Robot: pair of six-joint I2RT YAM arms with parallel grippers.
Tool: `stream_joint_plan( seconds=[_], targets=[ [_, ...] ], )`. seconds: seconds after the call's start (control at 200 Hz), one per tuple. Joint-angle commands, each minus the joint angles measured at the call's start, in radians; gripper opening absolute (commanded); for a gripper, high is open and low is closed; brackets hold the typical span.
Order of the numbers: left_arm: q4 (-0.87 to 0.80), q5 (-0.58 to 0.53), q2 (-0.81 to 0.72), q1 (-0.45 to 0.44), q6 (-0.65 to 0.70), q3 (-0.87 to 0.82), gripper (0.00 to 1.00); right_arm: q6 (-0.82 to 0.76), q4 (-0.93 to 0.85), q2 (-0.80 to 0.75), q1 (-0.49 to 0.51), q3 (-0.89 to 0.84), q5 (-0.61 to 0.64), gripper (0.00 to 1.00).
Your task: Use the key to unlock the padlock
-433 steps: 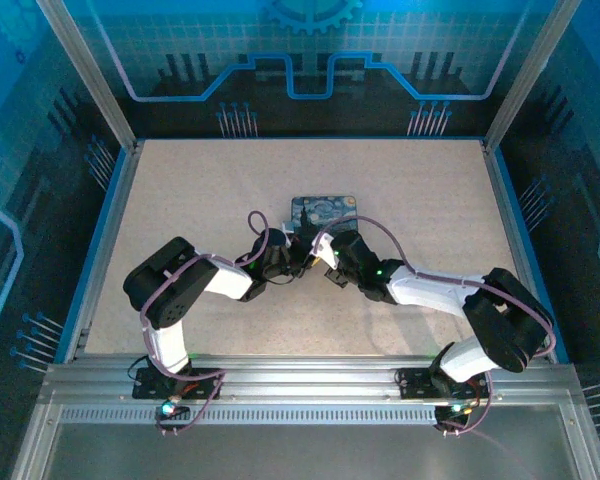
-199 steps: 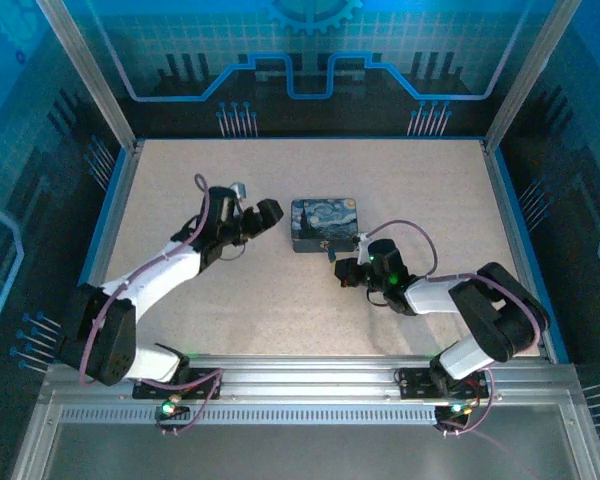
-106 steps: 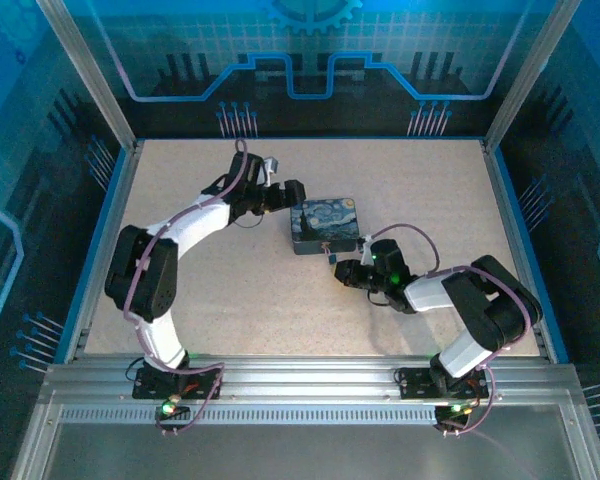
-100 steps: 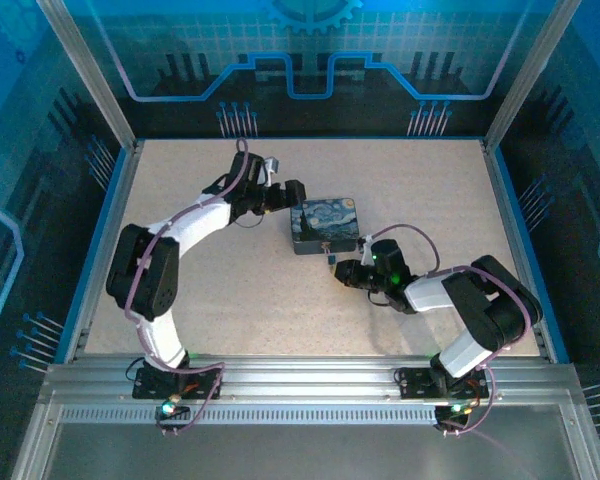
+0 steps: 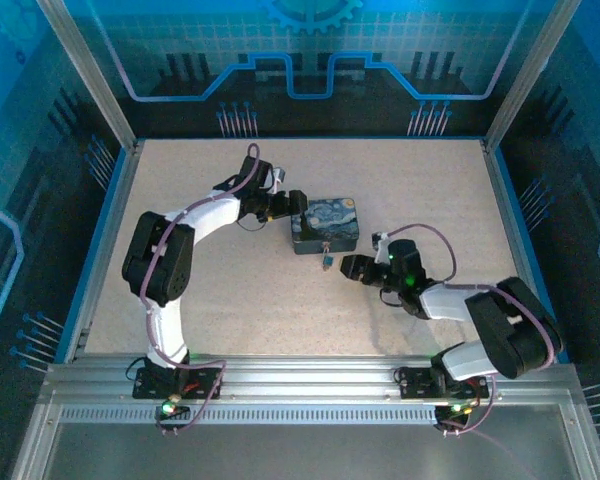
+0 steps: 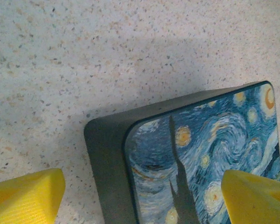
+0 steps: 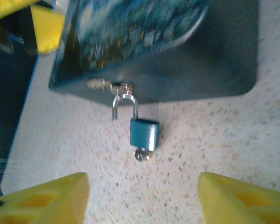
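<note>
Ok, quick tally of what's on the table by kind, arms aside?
starry-night tin: 1
padlock: 1
key: 1
Total: 3

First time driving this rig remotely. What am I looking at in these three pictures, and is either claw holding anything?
A left arm and a right arm, each ending in a two-finger gripper, stand at a speckled table. The overhead picture looks down from behind them; the other two come from a camera on each wrist. On the table sits a starry-night tin. A small blue padlock is hooked through its clasp, with what looks like the key in its underside. The left gripper straddles the tin's corner, open. The right gripper faces the padlock, open, holding nothing.
</note>
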Motion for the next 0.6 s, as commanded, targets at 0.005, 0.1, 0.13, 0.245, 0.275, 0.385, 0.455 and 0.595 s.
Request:
stream_joint_plan(
  seconds=[0.005,0.1,0.13,0.245,0.275,0.385,0.455,0.595],
  targets=[
    [-0.027,-0.012,-0.001,0.009,0.035,-0.019,0.88,-0.019,-0.014,-0.067,-0.043,0.013,-0.018,0.76],
    [-0.023,-0.019,-0.009,0.009,0.035,-0.048,0.88,-0.015,-0.035,-0.069,-0.072,0.056,-0.063,0.85],
    [-0.019,-0.021,-0.011,0.009,0.034,-0.056,0.88,-0.011,-0.030,-0.060,-0.081,0.068,-0.083,0.87],
    [-0.006,-0.017,-0.014,0.009,0.029,-0.084,0.88,0.019,-0.020,-0.007,-0.106,0.113,-0.129,0.89],
    [-0.001,-0.014,-0.013,0.009,0.028,-0.089,0.88,0.027,-0.027,0.009,-0.111,0.127,-0.136,0.89],
    [0.003,-0.022,-0.016,0.009,0.021,-0.112,0.88,0.054,-0.061,0.075,-0.133,0.175,-0.156,0.90],
    [0.002,-0.025,-0.023,0.009,0.014,-0.129,0.88,0.059,-0.049,0.104,-0.151,0.188,-0.160,0.90],
    [0.035,-0.021,-0.063,0.009,-0.013,-0.196,0.88,0.040,-0.058,0.157,-0.180,0.240,-0.202,0.90]
  ],
)
